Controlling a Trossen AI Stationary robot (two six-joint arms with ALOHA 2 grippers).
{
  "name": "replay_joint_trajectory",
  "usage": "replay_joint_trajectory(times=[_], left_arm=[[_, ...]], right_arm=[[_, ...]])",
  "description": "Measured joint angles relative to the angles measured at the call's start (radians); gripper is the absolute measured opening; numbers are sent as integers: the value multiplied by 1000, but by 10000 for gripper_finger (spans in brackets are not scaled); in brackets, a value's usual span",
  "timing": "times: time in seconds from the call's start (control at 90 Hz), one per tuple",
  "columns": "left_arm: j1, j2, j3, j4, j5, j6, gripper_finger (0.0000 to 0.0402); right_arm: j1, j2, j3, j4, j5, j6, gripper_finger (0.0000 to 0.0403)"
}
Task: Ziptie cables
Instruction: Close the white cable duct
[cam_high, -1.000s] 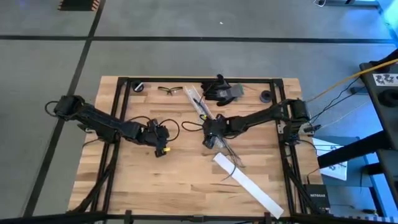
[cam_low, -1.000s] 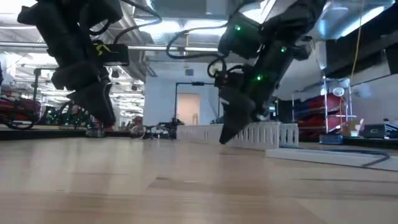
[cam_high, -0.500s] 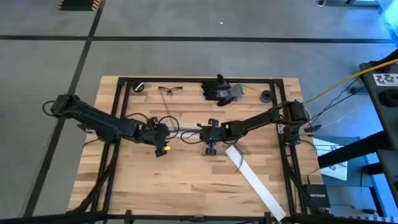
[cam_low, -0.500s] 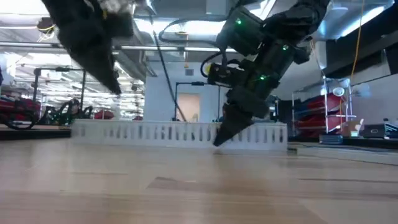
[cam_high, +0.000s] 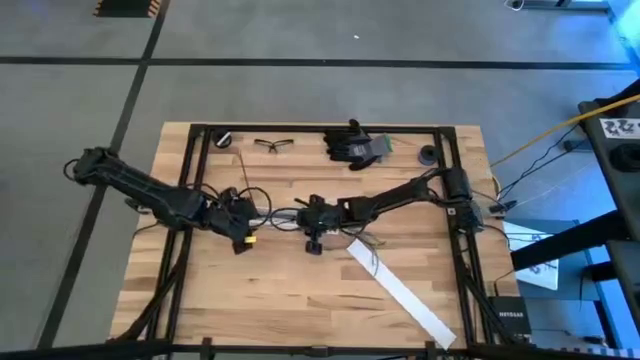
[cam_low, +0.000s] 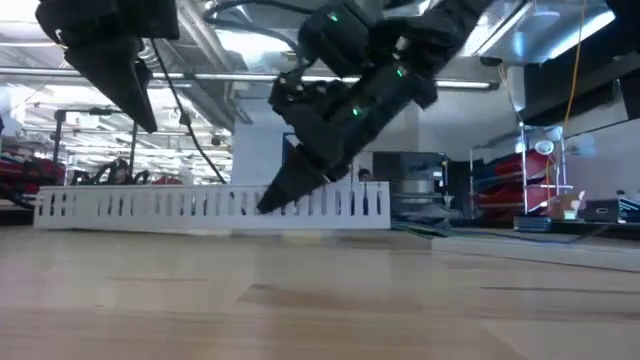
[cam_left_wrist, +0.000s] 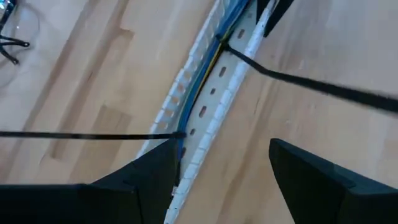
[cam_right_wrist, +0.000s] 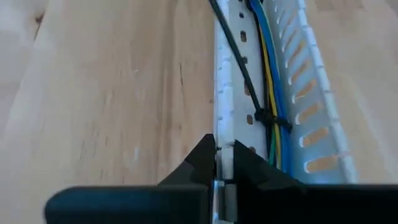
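Observation:
A white slotted duct (cam_low: 180, 205) lies on the table's middle (cam_high: 280, 214), and blue, yellow and green cables (cam_right_wrist: 268, 74) run along inside it. A black ziptie (cam_right_wrist: 268, 118) wraps the cables. My right gripper (cam_right_wrist: 219, 163) is shut on the duct's end nearer the table's right edge (cam_high: 306, 215). My left gripper (cam_left_wrist: 217, 168) hangs open above the duct's other end (cam_high: 244, 226), raised clear of it in the low view (cam_low: 135, 100). Thin black ziptie tails (cam_left_wrist: 311, 84) cross the left wrist view. My right gripper pinches one side wall of the duct (cam_right_wrist: 219, 140), near its end, between its two fingers. The fingers slant down from the table's right side (cam_low: 275, 195) and lie along the duct. The duct rests flat on the table.
A second flat white strip (cam_high: 400, 290) lies slantwise at the near right, with thin loose wires (cam_high: 368, 248) at its far end. Safety glasses (cam_high: 273, 145), a black glove (cam_high: 355, 145) and small black parts (cam_high: 428, 154) lie along the far edge.
My right gripper has moved toward the table's left edge, dragging the duct with it. The duct has slid left and swung from slanting to lying across the table between both grippers. My left gripper has risen and shifted slightly left.

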Motion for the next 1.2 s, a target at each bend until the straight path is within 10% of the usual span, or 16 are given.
replay_joint_trajectory(times=[0.244,0.5,0.833,1.2], left_arm=[[-4,0,0,0,-13,3,237],[-31,0,0,2,-22,2,237],[-36,0,-1,35,-68,17,237],[-35,0,-1,103,-94,55,237]], right_arm=[[6,-53,140,-356,39,-25,145],[106,-243,5,-586,201,184,244],[447,-366,-399,-369,331,636,261],[437,-412,-478,-454,448,789,261]])
